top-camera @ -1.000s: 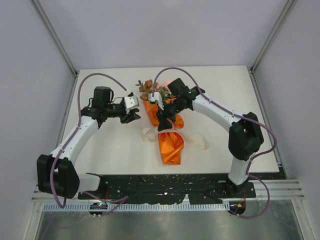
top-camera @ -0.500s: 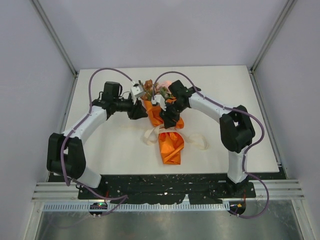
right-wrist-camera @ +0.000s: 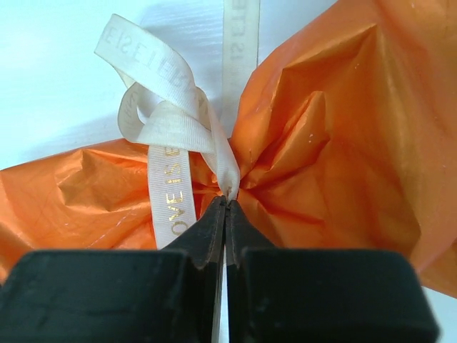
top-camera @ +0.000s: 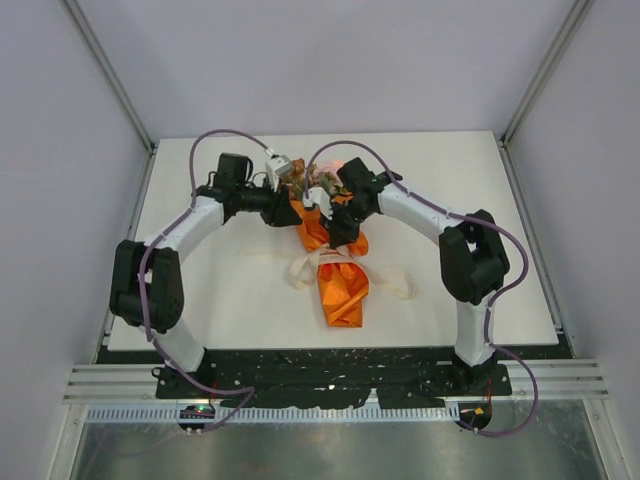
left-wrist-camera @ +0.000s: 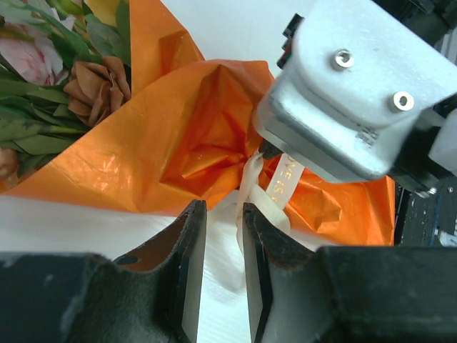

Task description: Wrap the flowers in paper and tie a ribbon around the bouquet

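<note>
Right wrist, one crinkly orange bouquet (right-wrist-camera: 321, 143), one looped cream ribbon (right-wrist-camera: 168, 132) clamped by right gripper (right-wrist-camera: 226, 204), left gripper (left-wrist-camera: 220, 211) slightly apart.

Your tabletop (top-camera: 220, 290) is a plain white rectangle; one bouquet (top-camera: 342, 290) lies flat on it near the middle, running front to back; its flowers (top-camera: 297, 172) point toward the far edge and its narrow end toward you; the orange paper (left-wrist-camera: 178, 136) is pinched in at the waist and flares out on both sides; a cream ribbon (top-camera: 298, 270) with gold lettering is looped at that waist; one loose loop rests on the white surface left of the paper, another on the right.
</note>
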Tool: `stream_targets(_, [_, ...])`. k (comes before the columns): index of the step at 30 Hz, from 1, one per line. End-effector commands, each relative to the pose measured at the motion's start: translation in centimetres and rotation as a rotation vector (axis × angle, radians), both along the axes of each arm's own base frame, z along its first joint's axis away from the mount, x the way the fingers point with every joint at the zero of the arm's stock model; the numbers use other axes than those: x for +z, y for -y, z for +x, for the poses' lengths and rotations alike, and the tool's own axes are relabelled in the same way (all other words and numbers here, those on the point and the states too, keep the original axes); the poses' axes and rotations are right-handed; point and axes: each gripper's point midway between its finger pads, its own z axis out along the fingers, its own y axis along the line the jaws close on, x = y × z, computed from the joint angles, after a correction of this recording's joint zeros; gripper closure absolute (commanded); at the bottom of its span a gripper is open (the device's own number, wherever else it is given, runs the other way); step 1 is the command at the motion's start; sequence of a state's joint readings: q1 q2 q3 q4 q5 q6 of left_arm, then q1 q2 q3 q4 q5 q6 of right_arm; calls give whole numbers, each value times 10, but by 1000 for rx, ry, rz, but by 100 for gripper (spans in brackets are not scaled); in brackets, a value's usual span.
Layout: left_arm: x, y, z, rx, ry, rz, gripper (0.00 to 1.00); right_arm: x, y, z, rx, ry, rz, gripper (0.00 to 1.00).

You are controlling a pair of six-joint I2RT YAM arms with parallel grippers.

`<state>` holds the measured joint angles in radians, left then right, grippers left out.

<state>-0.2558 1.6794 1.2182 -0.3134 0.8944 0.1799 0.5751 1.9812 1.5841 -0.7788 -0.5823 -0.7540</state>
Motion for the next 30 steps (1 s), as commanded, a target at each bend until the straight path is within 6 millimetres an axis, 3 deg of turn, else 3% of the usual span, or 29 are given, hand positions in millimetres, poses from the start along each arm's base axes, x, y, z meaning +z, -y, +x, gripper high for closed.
stream_targets(1, [17, 9, 7, -17, -19, -40, 71, 46, -10, -1, 41, 95, 103, 95])
stream_targets(6, [11, 24, 6, -56, -103, -23, 78, 56, -8, -11, 68, 104, 154, 95])
stream_targets(12, [-5, 43, -1, -119, -262, 8, 84, 47, 1, -20, 76, 104, 150, 95])
stream_targets(19, [-21, 67, -11, -186, -347, 25, 85, 50, 1, -23, 83, 126, 180, 95])
stream_targets(30, [-50, 89, -30, -276, -392, 121, 84, 49, 6, -29, 104, 143, 200, 95])
